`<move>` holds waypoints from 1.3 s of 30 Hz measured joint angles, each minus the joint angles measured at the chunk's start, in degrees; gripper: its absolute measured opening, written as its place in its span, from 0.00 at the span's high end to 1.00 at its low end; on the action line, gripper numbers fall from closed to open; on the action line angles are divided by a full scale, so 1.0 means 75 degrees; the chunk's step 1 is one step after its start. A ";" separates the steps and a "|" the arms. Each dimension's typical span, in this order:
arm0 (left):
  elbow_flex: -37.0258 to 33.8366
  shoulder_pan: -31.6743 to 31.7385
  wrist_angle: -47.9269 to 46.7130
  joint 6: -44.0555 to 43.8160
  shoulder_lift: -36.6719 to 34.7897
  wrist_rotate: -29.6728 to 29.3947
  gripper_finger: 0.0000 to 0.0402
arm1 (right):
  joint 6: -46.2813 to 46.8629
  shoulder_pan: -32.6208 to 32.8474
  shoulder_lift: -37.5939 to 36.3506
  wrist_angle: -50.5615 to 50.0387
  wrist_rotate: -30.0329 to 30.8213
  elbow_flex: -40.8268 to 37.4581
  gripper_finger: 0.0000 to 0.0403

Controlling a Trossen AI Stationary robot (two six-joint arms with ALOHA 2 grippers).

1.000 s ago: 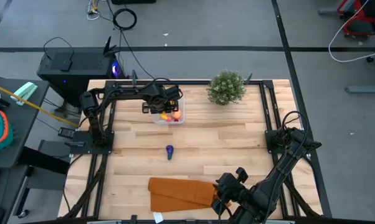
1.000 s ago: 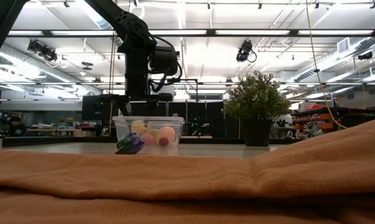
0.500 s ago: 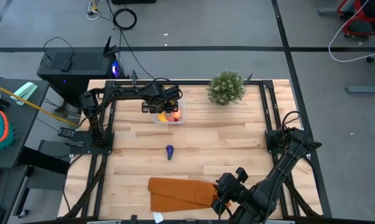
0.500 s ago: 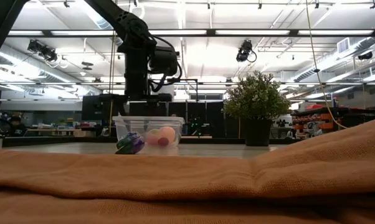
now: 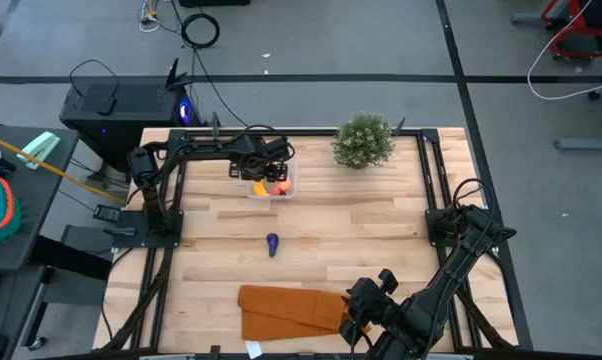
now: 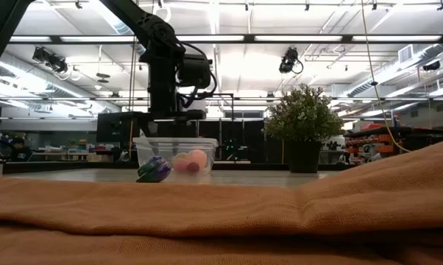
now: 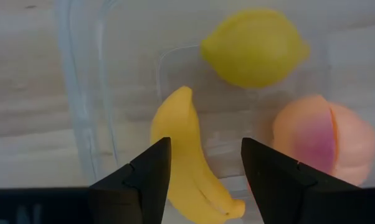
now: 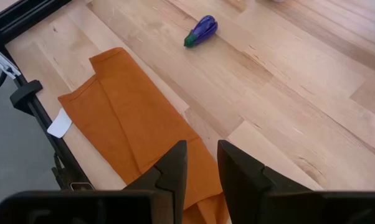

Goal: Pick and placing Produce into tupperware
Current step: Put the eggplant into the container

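Observation:
The clear tupperware (image 5: pixel 273 186) stands near the table's far edge, left of the middle. In the left wrist view it holds a yellow banana (image 7: pixel 181 155), a yellow lemon (image 7: pixel 255 46) and a red-peach round fruit (image 7: pixel 321 140). My left gripper (image 7: pixel 206 146) hangs open just above the container (image 7: pixel 81 93), one finger on each side of the banana and clear of it. The dark purple piece (image 5: pixel 272 244) lies on bare wood at mid-table, apart from both grippers. My right gripper (image 8: pixel 202 152) waits partly open at the near edge, over the orange cloth (image 8: pixel 131 124).
A green bushy plant (image 5: pixel 363 140) in a dark pot stands right of the tupperware at the far edge. The folded orange-brown cloth (image 5: pixel 286 310) covers the near middle and fills the low view's foreground (image 6: pixel 221 213). Bare wood lies around the purple piece (image 8: pixel 202 30).
In the low view, a yellow piece that showed high in the tupperware a second ago has dropped down among the other fruits. My left gripper has stayed above the container.

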 joint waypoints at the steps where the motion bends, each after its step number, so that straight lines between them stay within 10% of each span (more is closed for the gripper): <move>1: 0.0000 0.0000 -0.0013 0.0082 0.0000 -0.0003 0.50 | 0.0000 0.0000 0.0000 0.0003 0.0000 0.0000 0.76; 18: 0.0036 -0.0344 0.0034 0.2664 -0.1666 -0.0661 0.49 | 0.0000 -0.0003 0.0000 0.0006 -0.0030 0.0000 0.76; 39: 0.0038 -0.3206 -0.0590 0.4218 -0.2806 0.0627 0.50 | 0.0000 -0.0003 -0.0003 0.0128 -0.0027 0.0000 0.76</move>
